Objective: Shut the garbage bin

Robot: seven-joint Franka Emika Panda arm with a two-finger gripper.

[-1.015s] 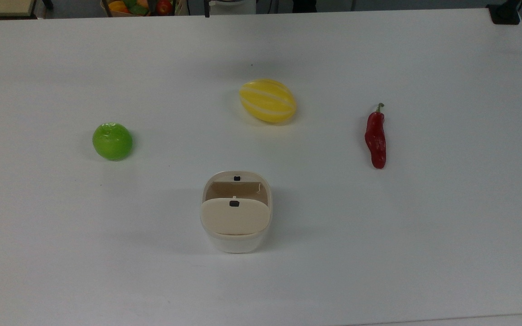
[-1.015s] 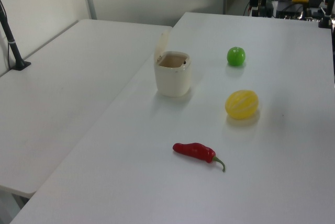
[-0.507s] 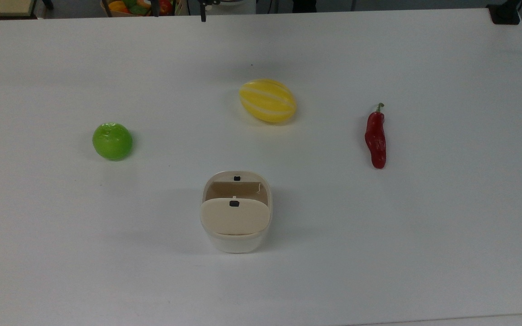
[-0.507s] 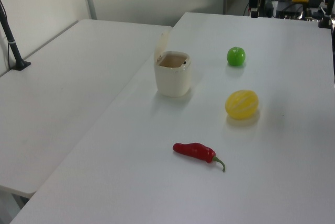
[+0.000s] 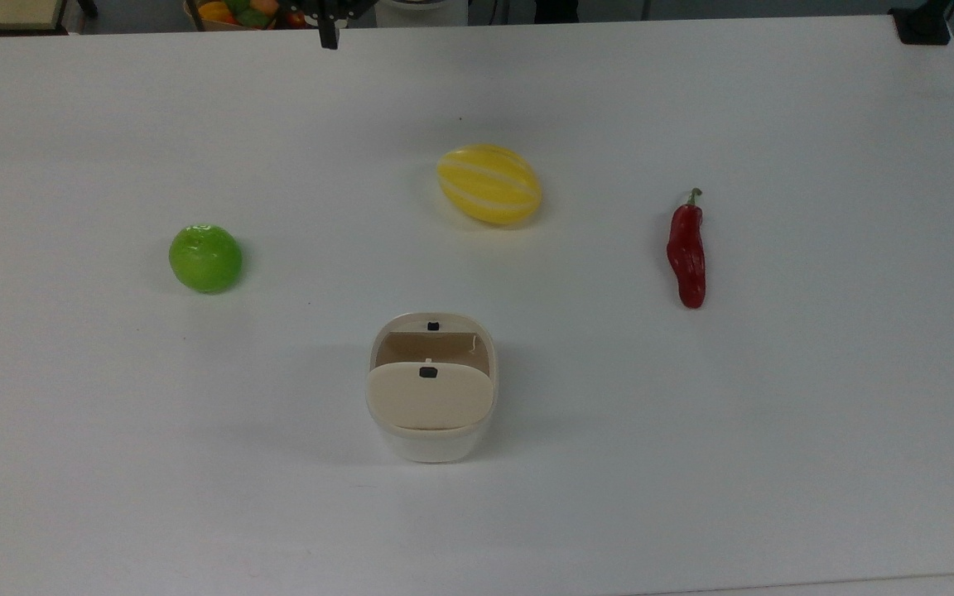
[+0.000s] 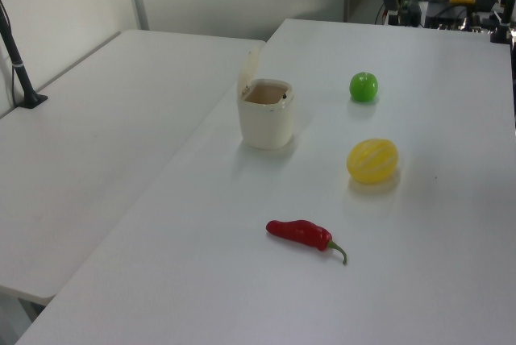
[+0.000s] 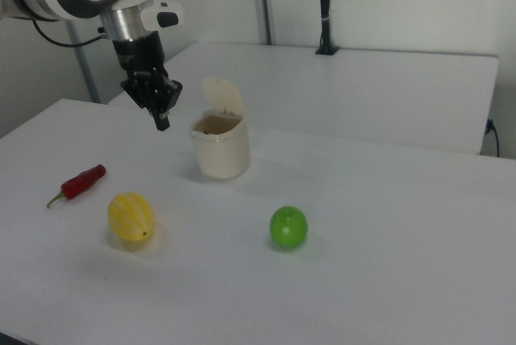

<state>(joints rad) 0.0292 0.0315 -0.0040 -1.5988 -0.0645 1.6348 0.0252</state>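
Barely moving near the table's far edge since a second ago, my gripper [image 7: 162, 122] is hanging in the air; whether its fingers are parted I cannot tell. Well below it in the top view, the one garbage bin [image 5: 431, 389] is standing upright, lid [image 7: 222, 97] raised, brownish inside, contents unclear. I am counting one melon [image 5: 489, 184], one green apple [image 5: 205, 258] and one red chili [image 5: 686, 253], all lying apart.

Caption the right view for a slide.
Claw hangs above the table beside the open garbage bin, lid upright.
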